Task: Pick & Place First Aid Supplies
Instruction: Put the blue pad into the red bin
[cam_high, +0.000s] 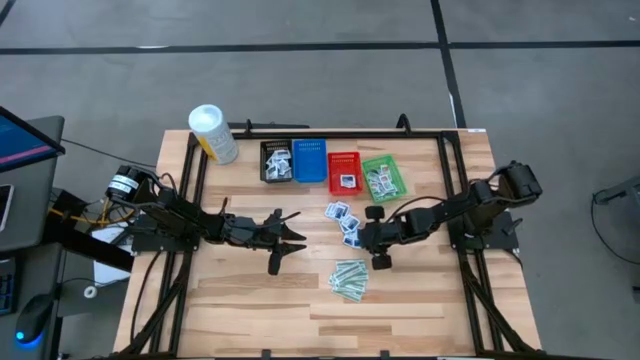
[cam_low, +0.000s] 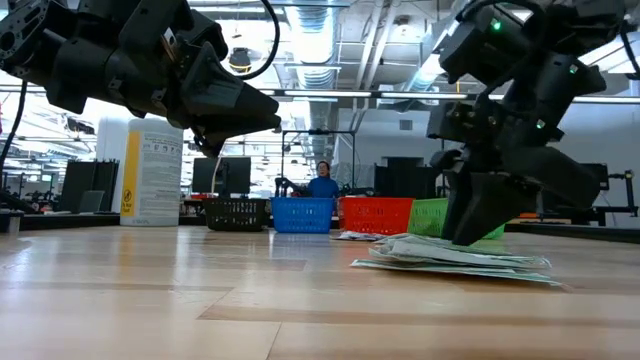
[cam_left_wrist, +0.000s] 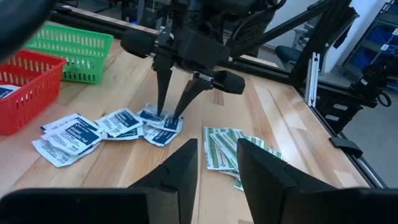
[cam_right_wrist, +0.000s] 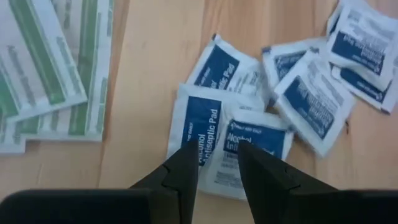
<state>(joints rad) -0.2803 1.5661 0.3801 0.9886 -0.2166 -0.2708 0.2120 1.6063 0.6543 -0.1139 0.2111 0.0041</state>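
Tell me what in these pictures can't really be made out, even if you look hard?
- Black basket: its contents are too small to identify from above, and the mesh wall hides them in the low view.
- White tub: label print too small to read.
- Blue-print packets: the right gripper covers part of the nearest packet, and the frame edge cuts off others.
- Green strips: partly hidden behind the left gripper.

**Colours on the worktop**

The worktop is pale striped wood. The packets are white with dark-blue panels and white lettering; the strips are white with green bands. At upper centre of the high view stand black, blue, red and green baskets. The tub is white with a yellow label. Both hands are black.
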